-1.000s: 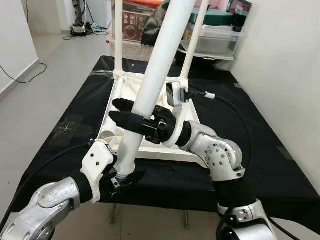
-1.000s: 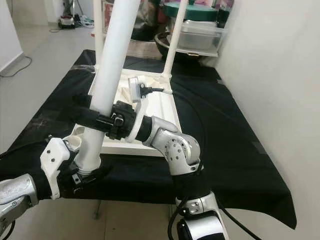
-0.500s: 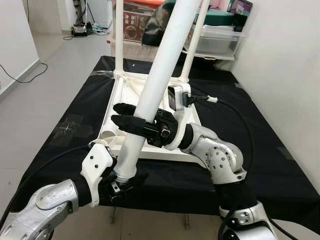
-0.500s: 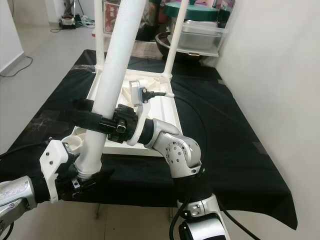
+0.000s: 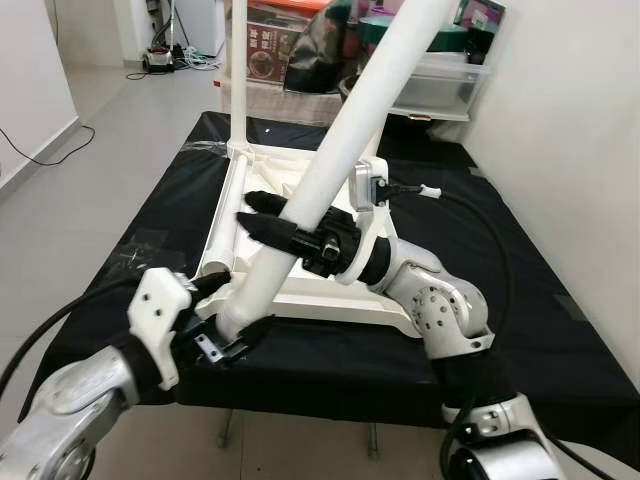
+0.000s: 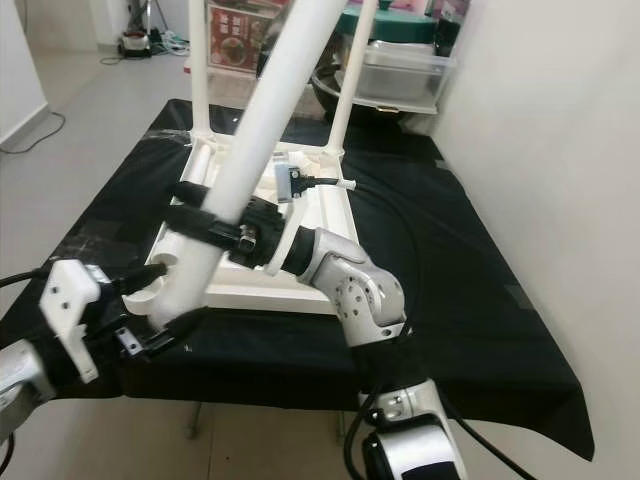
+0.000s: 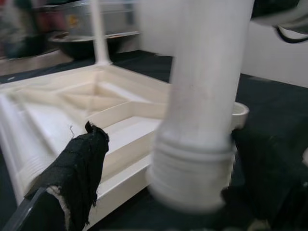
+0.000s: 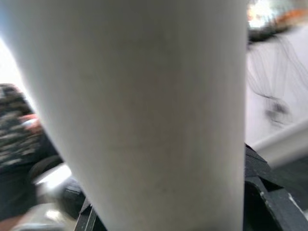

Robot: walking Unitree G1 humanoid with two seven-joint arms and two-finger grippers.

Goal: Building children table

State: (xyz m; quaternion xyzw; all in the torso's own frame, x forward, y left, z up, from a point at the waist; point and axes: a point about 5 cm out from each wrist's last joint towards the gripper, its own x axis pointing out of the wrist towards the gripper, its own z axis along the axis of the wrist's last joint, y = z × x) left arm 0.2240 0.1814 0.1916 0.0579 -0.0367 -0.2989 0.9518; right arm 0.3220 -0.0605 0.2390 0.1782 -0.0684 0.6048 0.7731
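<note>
While the white table leg leaned steeply over the upturned tabletop, only the right gripper pinched it. The right gripper clamped mid-shaft; the left gripper was open around its threaded foot.

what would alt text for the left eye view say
Only the right end effector holds a long white plastic table leg tilted over an upturned white plastic tabletop on a black-draped table: the right end effector is shut around its middle, the left end effector is open around its threaded lower end near the tabletop's near-left corner.
</note>
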